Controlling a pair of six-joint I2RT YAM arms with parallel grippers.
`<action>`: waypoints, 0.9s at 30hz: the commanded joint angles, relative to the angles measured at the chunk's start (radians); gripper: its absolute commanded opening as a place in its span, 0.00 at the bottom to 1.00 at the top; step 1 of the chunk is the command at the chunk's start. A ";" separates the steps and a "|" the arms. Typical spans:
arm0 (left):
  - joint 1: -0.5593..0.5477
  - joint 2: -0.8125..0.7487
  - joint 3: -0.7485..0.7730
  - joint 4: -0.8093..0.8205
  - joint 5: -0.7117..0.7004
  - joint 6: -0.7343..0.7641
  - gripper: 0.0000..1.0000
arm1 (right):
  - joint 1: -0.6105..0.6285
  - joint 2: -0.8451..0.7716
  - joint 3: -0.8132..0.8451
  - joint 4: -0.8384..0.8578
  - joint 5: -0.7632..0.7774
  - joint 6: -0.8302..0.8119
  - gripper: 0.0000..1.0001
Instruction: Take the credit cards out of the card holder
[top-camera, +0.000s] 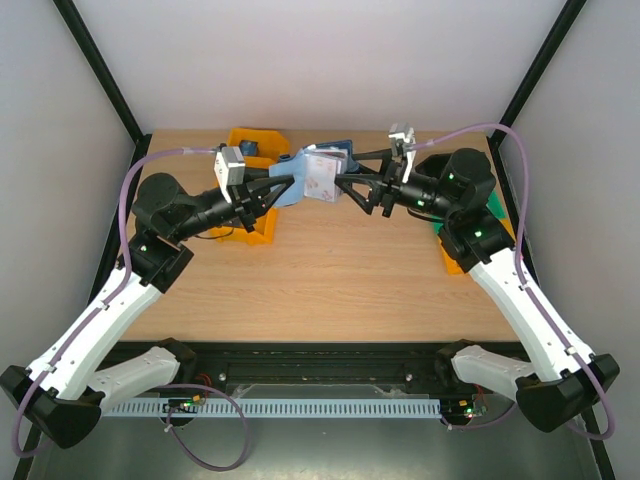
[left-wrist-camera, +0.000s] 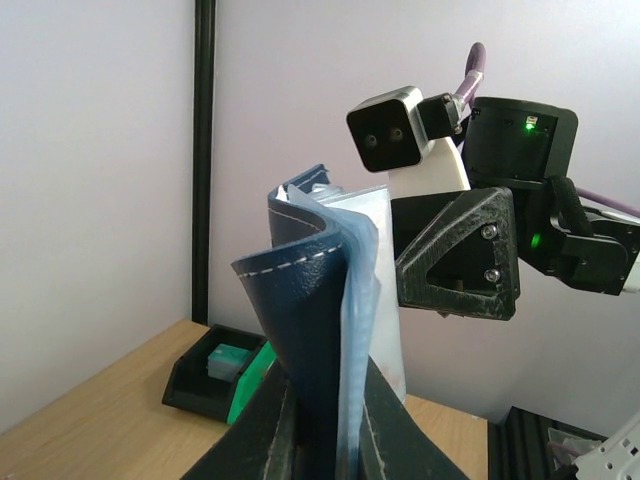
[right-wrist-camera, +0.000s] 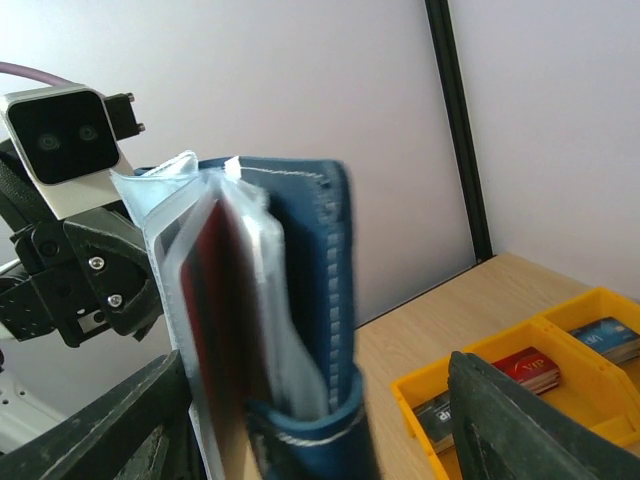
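Ur left hand (left-wrist-camera: 325, 420) is pinching the card holder (left-wrist-camera: 300, 290) by one end, up in the air over the far side of the table (top-camera: 330, 280). Ur right hand (right-wrist-camera: 310, 430) is spread wide round it, not gripping. The red card (right-wrist-camera: 215, 330) sits in soft clear sleeves (right-wrist-camera: 165, 230). U might grab a sleeve, not the card, & yank the holder loose.

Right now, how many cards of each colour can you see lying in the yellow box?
Red plastic card: 1
Blue plastic card: 1
Dark plastic card: 1
Total: 3 cards showing in the yellow plastic bin, the red and dark ones in one compartment, the blue one in another.
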 joint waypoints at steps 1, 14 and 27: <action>-0.005 -0.010 -0.005 0.066 0.036 -0.011 0.02 | 0.024 0.022 0.001 0.062 0.016 0.009 0.70; -0.012 -0.014 -0.016 0.080 0.040 -0.015 0.02 | 0.068 0.062 0.007 0.112 0.022 0.036 0.72; -0.013 -0.013 -0.025 0.099 0.044 -0.033 0.02 | 0.115 0.078 0.016 0.139 0.117 0.060 0.80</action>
